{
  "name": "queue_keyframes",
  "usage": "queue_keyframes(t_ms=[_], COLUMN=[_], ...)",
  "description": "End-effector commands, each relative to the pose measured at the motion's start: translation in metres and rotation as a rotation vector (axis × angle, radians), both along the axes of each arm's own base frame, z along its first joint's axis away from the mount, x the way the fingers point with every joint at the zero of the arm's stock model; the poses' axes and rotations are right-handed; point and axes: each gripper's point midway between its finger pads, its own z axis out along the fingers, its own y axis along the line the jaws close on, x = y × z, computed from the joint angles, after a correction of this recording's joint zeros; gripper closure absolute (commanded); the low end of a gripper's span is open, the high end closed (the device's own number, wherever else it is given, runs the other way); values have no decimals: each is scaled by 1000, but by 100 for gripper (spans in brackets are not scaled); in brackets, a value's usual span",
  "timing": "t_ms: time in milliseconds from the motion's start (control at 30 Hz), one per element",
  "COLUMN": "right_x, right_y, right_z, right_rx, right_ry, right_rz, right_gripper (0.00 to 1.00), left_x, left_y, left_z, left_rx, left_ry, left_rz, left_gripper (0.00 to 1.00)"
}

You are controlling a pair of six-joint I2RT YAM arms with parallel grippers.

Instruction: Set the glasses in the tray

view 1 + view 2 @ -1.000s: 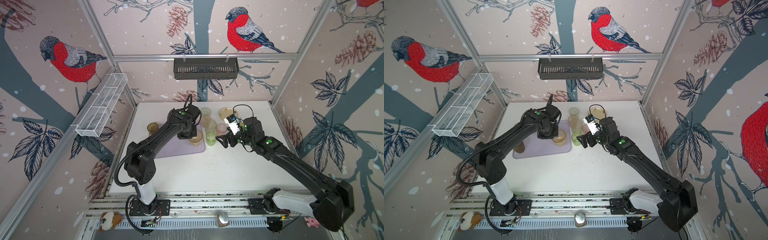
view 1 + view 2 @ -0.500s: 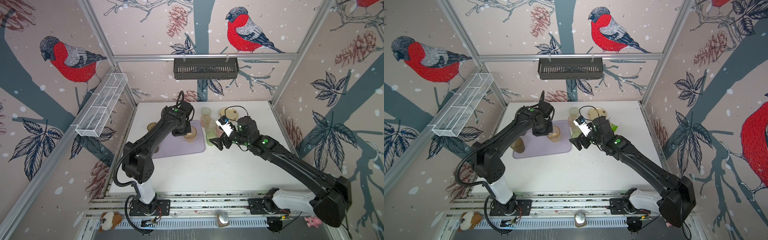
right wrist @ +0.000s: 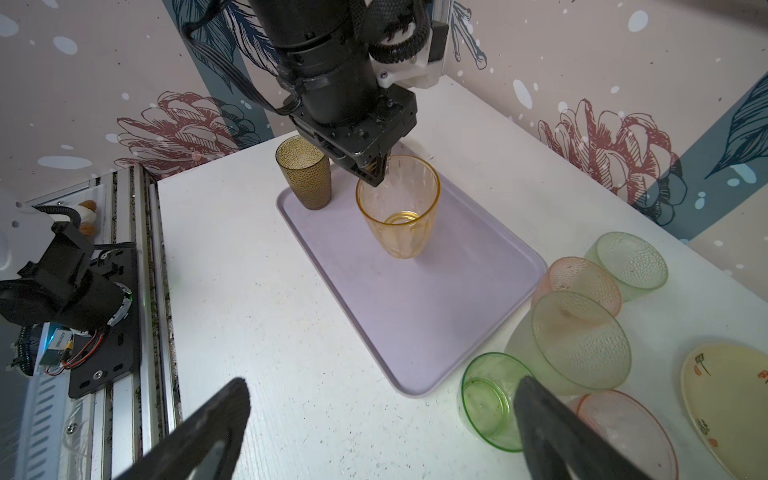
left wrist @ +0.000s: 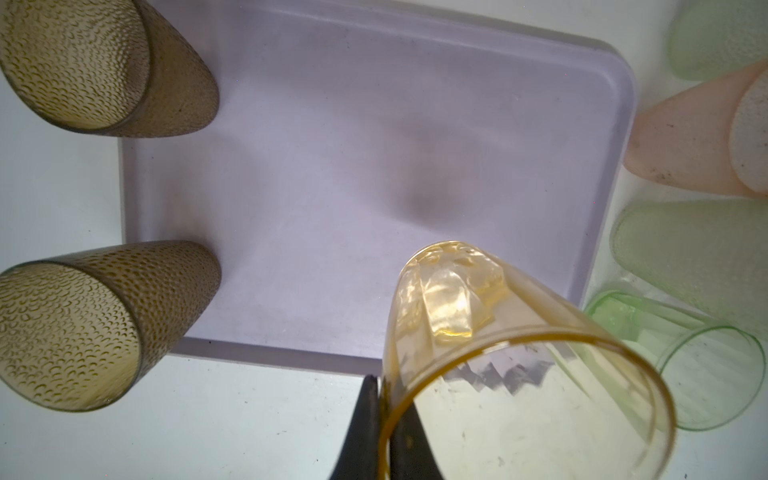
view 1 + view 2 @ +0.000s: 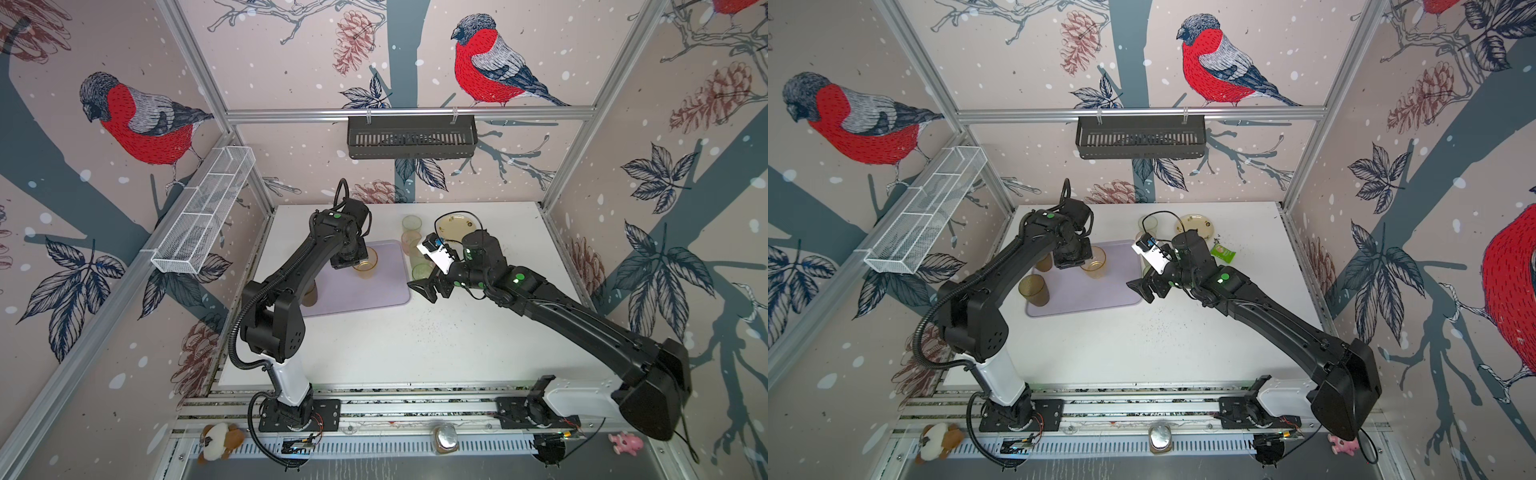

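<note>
The place was a robotics lab test cell, not a lived-in room. Aluminium posts [image 5: 195,70] framed a small booth, its walls covered in wallpaper [image 5: 486,62] (bullfinches, pine cones, leaves). The left arm [image 5: 291,266] and right arm [image 5: 582,320] stood bolted to a slotted rail [image 5: 415,409] along the front of a white worktop [image 5: 415,340], with bare wiring and a circuit board [image 3: 58,345] by one base. A black basket [image 5: 411,137] and a wire basket [image 5: 203,212] hung from the frame. Household props, glasses [image 3: 582,340] and a tray [image 3: 415,316], sat on the worktop.
</note>
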Motion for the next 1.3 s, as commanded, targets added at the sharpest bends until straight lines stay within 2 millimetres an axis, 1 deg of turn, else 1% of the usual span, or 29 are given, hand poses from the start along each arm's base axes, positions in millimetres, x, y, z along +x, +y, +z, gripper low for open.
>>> queue_keyframes(t_ms=[0,367,533,667,867,1267], right_x=[0,2,4,5,8,10], right_y=[4,8,9,9,9,9], right_z=[6,3,3,2,0,-5], right_rx=[9,2,-3,-10,-21,-31], right_ry=[-24,-14,-15,-18,-20,-16], right_rz=[17,29,27,22,16,16], right_gripper=[1,1,1,0,0,1], left_x=[2,34,47,56,62,78], left_y=[15,56,68,79,91,99], left_z=[-5,-12,-16,-14,-17,-22], left_rx=[21,25,31,57,48,43], left_ry=[7,-17,-18,-23,-25,-21], left_rz=[40,122,136,139,153,157], left_gripper=[100,100,100,100,100,100])
